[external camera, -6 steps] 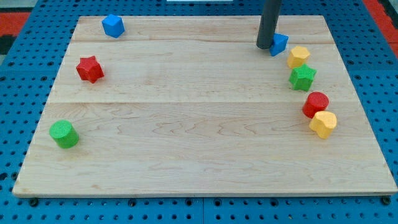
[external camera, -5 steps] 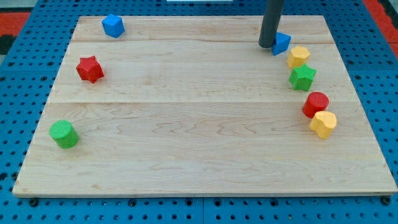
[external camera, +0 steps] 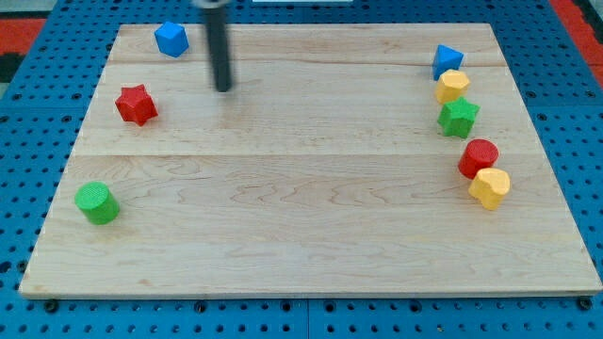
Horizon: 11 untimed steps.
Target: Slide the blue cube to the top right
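Note:
The blue cube (external camera: 171, 39) sits near the board's top left corner. My tip (external camera: 223, 89) is on the board to the right of and below the cube, apart from it, and right of the red star (external camera: 136, 104). A second blue block (external camera: 447, 60), wedge-like in shape, sits near the top right, just above the yellow block (external camera: 452, 86).
A green star (external camera: 458, 117), a red cylinder (external camera: 479, 155) and a second yellow block (external camera: 490, 187) run down the view's right side. A green cylinder (external camera: 96, 202) sits at the lower left. The wooden board (external camera: 301, 235) lies on a blue pegboard.
My rod has moved from beside the blue wedge-like block at the top right to the upper left part of the board. That block now sits further right, above the yellow block.

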Tool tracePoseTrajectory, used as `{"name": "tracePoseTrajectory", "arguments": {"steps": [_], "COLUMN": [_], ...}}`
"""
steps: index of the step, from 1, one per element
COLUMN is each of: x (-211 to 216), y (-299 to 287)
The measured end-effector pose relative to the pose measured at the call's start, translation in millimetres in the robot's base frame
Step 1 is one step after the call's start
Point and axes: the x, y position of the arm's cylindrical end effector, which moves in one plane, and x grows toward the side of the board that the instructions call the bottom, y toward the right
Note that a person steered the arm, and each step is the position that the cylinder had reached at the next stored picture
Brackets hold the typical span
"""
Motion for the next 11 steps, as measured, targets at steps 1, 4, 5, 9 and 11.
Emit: {"name": "tracePoseTrajectory", "arguments": {"steps": [1,4,5,9,11], "x": [-33.6,-97.2,-97.7,-125.6,-103.1], "y": [-76.3,-74.0,6.0,162.4,239.6]}}
